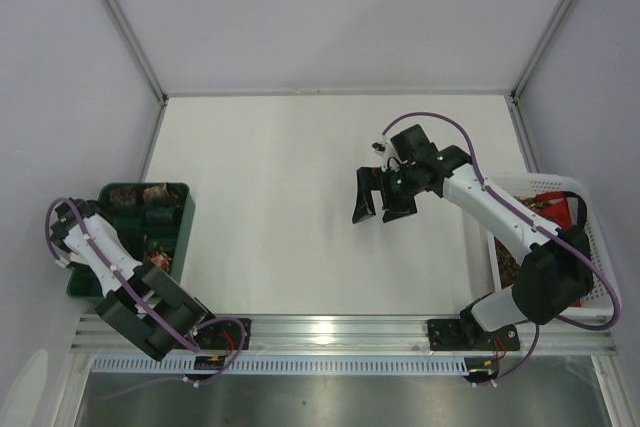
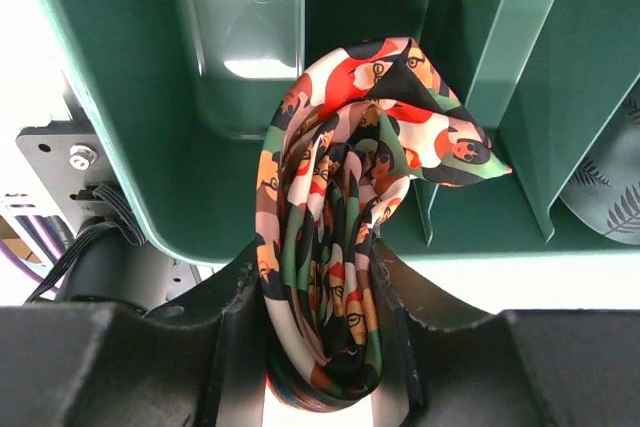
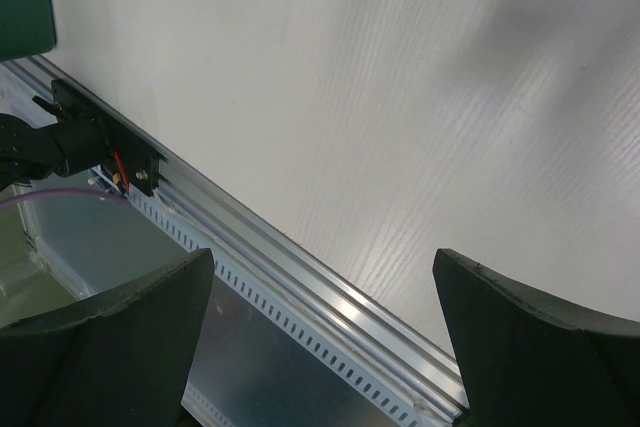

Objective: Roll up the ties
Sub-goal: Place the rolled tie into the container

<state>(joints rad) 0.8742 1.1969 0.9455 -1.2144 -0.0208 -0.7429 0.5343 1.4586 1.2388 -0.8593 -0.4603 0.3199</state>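
The left tool (image 2: 320,347) is closed on a tie (image 2: 350,197), its two dark fingers (image 2: 235,297) pressing the cloth from either side. The tie is bunched into a loose roll, printed in red, green, pink and black. Its lower end sits down between the fingers and its upper part bulges out past the fingertips. That upper part hangs in front of the green bin (image 2: 150,97), level with a divider between two compartments; whether it touches the bin cannot be told. In the compartment to the right lies a grey cloth (image 2: 610,197) with a leaf print. From above, the bin (image 1: 185,217) stands at the left edge of the bench (image 1: 280,167) with dark rolls (image 1: 150,195) in its far end, and the left arm reaches over its near side. The right tool (image 1: 380,205) hangs over bare bench right of centre, wide open with nothing between its fingers (image 3: 130,337), well apart from the tie. Ties (image 1: 530,209) lie heaped in a white basket (image 1: 590,197) at the right edge, behind that arm
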